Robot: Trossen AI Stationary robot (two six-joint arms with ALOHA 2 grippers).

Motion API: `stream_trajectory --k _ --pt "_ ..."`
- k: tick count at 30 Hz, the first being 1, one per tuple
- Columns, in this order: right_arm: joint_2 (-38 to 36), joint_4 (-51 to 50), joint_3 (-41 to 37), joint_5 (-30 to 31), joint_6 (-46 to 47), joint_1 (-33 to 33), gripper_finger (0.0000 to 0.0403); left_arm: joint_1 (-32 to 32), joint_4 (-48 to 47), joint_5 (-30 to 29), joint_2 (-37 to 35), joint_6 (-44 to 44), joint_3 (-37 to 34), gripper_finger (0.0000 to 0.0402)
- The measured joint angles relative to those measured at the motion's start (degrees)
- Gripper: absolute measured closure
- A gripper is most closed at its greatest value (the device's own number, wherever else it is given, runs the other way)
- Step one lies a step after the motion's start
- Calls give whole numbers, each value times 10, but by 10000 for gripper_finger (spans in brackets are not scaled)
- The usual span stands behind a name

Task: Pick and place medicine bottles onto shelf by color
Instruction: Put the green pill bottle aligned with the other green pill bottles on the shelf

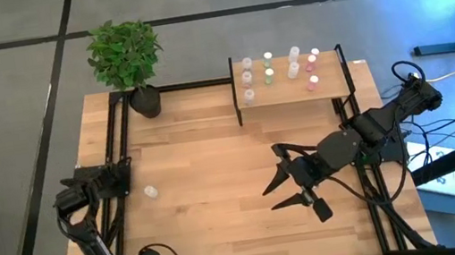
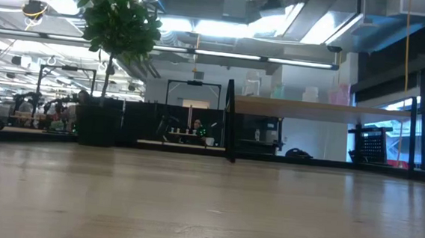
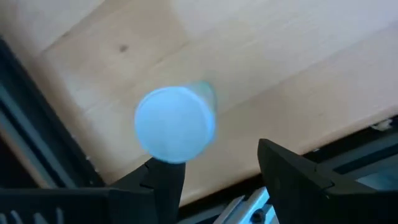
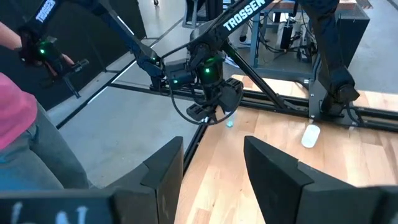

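A medicine bottle with a bluish cap [image 3: 176, 123] stands upright on the wooden tabletop near its left edge. My left gripper [image 3: 217, 160] hangs over it, pointing down and open. The bottle is just ahead of one finger [image 3: 163, 179], not between the two. The right wrist view shows the same gripper [image 4: 211, 107] and bottle [image 4: 229, 124]. A second, whitish bottle [image 1: 151, 191] lies on its side a little to the right. The shelf [image 1: 331, 91] stands at the far right and carries several bottles [image 1: 269, 67]. My right gripper [image 1: 271, 197] is open, high over the table's right half.
A potted plant [image 1: 127, 57] stands at the far-left corner. Black frame rails [image 1: 118, 144] run along the table's sides, one close to the left gripper. Bare wood [image 1: 216, 170] lies between the two arms. A person in pink [image 4: 15, 118] stands beyond the table's front side.
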Motion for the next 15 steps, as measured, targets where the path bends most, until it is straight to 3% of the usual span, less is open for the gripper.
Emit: stream_trajectory --k 6,15 --pt "0 0 0 0 12 0 231 -3 -22 5 0 -14 0 208" --pt "0 0 0 0 12 0 231 1 -54 -39 0 -11 0 208"
